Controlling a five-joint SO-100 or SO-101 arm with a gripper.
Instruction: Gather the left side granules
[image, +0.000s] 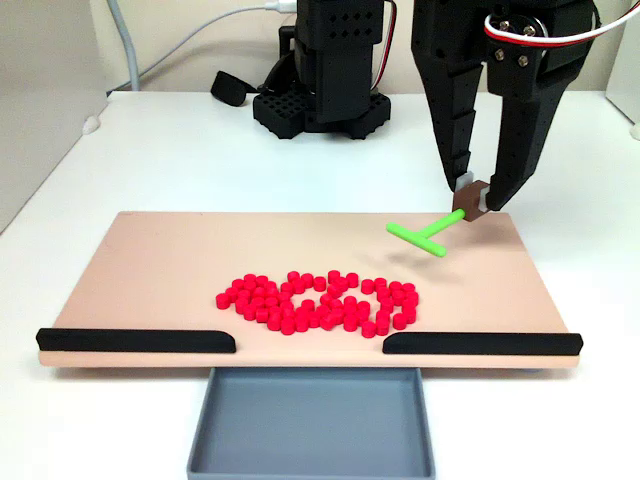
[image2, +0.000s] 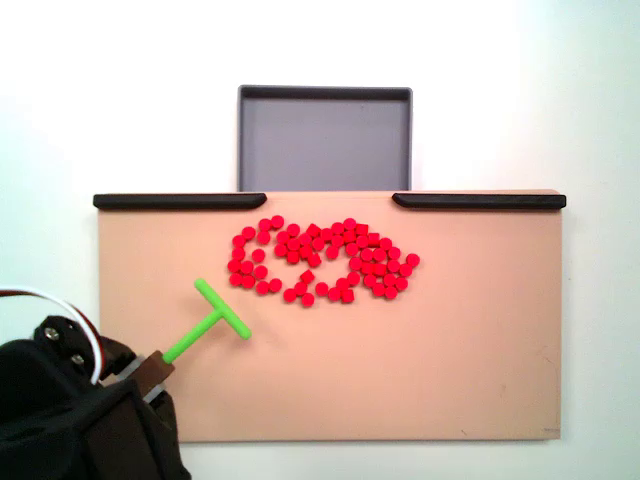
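Best bet here: lower the green T-shaped pusher (image: 422, 235) until its crossbar rides flat on the board (image: 150, 260), start outside the loose edge of the granules (image: 320, 301), then sweep slow toward the middle of the pile so nothing squirts past the bar ends. Worth keeping the crossbar square to the push, not angled.

Granules sitting in 1 loose oval patch mid-board, closer to the edge with the 2 black strips (image: 135, 340) and roughly in front of the gap between them, where the gray tray (image: 310, 425) waits. Pusher well apart from the beads, nearer the far right corner in a fixed view (image: 422, 235).

Gripper (image: 472, 196) pinched tight on the brown block at the pusher's handle end, fingers pointing down, arm hanging over that corner, tool angled down toward the board.
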